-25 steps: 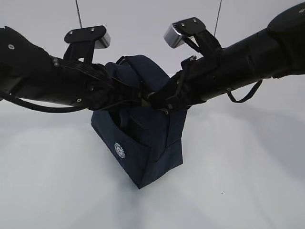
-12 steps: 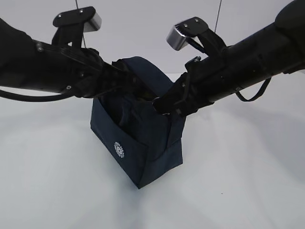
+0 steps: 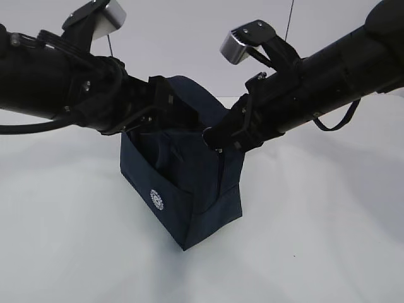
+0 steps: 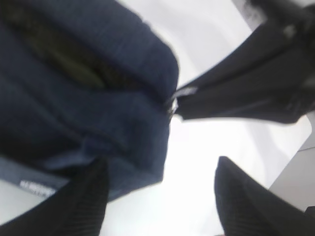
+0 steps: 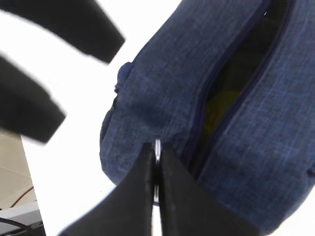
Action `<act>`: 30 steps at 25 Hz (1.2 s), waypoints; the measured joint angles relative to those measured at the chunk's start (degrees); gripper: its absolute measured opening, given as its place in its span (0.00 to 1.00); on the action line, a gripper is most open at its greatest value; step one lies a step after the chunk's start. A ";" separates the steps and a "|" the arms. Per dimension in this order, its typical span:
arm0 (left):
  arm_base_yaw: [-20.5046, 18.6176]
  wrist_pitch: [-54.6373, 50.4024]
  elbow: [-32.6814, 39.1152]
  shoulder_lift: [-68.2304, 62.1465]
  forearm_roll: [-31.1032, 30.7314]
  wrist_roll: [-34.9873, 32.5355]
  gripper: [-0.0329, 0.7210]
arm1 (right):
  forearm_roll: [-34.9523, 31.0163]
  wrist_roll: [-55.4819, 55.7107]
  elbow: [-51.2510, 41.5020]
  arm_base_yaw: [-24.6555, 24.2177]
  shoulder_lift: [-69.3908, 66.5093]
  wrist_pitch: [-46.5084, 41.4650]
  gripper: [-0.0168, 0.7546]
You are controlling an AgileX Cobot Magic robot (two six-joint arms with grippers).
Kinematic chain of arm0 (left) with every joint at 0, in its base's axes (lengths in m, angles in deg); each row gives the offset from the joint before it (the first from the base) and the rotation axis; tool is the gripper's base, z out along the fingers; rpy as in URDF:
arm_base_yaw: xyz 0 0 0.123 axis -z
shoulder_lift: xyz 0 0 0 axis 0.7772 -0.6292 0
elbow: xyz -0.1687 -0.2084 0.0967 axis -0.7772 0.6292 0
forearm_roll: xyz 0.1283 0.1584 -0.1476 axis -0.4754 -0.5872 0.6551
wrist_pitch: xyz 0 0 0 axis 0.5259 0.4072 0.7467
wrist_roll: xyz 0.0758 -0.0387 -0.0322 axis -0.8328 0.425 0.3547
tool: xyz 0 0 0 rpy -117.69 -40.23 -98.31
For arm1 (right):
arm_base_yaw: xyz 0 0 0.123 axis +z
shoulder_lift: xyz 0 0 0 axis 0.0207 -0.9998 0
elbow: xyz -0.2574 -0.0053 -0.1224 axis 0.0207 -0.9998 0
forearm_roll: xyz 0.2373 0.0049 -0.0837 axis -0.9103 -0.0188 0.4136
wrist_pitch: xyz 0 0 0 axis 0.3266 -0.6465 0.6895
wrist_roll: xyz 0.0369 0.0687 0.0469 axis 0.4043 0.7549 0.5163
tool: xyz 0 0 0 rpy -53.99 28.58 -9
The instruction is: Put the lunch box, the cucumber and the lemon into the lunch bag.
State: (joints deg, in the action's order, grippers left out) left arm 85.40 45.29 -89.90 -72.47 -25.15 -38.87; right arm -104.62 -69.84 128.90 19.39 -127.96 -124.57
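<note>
Right gripper point(image 5: 155, 162) pinched tight on metal zipper pull point(image 5: 157, 146) | your left gripper point(image 4: 160, 196) spread wide, holding nothing, beside bag | lunch bag point(image 3: 189, 189) upright on white table point(image 3: 76, 240), top slit open | yellow lemon point(image 5: 216, 110) glimpsed inside

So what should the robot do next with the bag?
Probably pull the zipper shut with the right end effector. It is pinched on something metal at the bag opening, yellow shows inside the gap, and the left end effector is open, holding nothing.

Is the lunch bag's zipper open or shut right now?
Open: the lunch bag shows a dark gap between its zipper edges, something yellow inside.
</note>
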 joint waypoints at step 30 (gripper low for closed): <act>16.53 35.40 21.60 5.56 20.32 -12.54 0.65 | -3.49 1.88 2.07 0.00 0.10 -7.37 0.03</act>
State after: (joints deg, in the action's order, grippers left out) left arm 101.93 80.69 -68.30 -66.92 -4.82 -51.41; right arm -108.11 -67.97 130.97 19.39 -127.87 -131.95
